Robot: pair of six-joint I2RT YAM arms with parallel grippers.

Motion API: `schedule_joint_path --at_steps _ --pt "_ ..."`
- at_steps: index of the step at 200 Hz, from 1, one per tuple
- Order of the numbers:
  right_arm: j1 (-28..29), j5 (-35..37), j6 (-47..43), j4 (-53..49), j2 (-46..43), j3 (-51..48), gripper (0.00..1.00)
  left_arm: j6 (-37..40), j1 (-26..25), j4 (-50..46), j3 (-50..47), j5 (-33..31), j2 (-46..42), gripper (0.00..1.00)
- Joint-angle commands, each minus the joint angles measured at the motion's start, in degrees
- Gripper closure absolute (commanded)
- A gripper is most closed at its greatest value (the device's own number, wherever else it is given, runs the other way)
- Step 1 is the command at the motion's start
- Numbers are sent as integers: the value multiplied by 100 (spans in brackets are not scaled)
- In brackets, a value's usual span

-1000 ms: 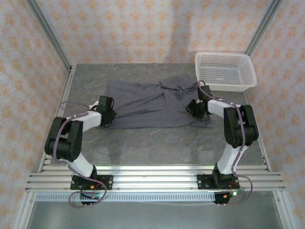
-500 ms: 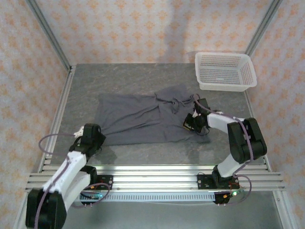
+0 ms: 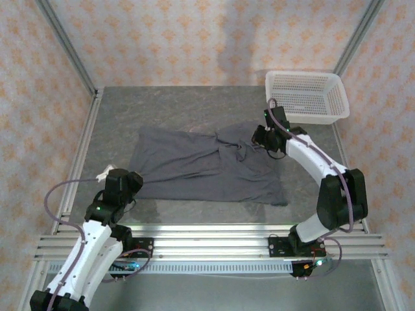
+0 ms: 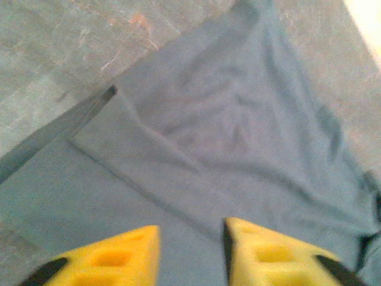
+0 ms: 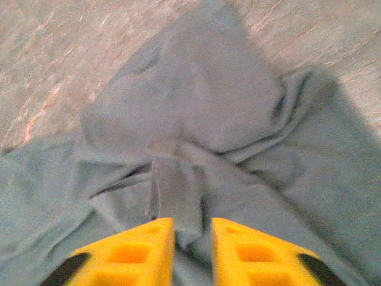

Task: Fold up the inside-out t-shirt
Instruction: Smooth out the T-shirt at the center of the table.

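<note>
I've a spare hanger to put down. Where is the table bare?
Widest bare table: the far strip between the back wall and the t-shirt, left of the basket. A narrower strip runs between the shirt's near hem and the front rail. Crowded: the right side by the right gripper, and the near-left corner by the left gripper.

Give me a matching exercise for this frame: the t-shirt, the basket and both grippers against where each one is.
1 t-shirt
2 basket
3 left gripper
4 right gripper

A far right corner of the table
B at the t-shirt's near left edge
C spread across the middle of the table
D over the t-shirt's bunched far right part

Pairs: 1-C, 2-A, 3-B, 4-D
</note>
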Motion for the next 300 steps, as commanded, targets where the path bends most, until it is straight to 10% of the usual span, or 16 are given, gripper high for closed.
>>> schedule_joint_path --at_steps 1,150,186,227,300 --pt "-22 1344 -232 203 1257 1197 57 1002 -57 509 1322 384 1064 61" --pt "-65 1759 -909 -725 4086 3806 45 1816 -93 568 2922 1325 3155 50" --pt "-99 1362 -636 -850 4479 4136 57 1841 -92 558 3087 1247 3336 50" --pt "-90 1228 -625 -1092 4509 4723 100 1807 -93 575 3168 1212 3508 50" --pt "-329 2324 -318 -1412 5337 7396 97 1809 -93 666 3385 1231 3693 50"
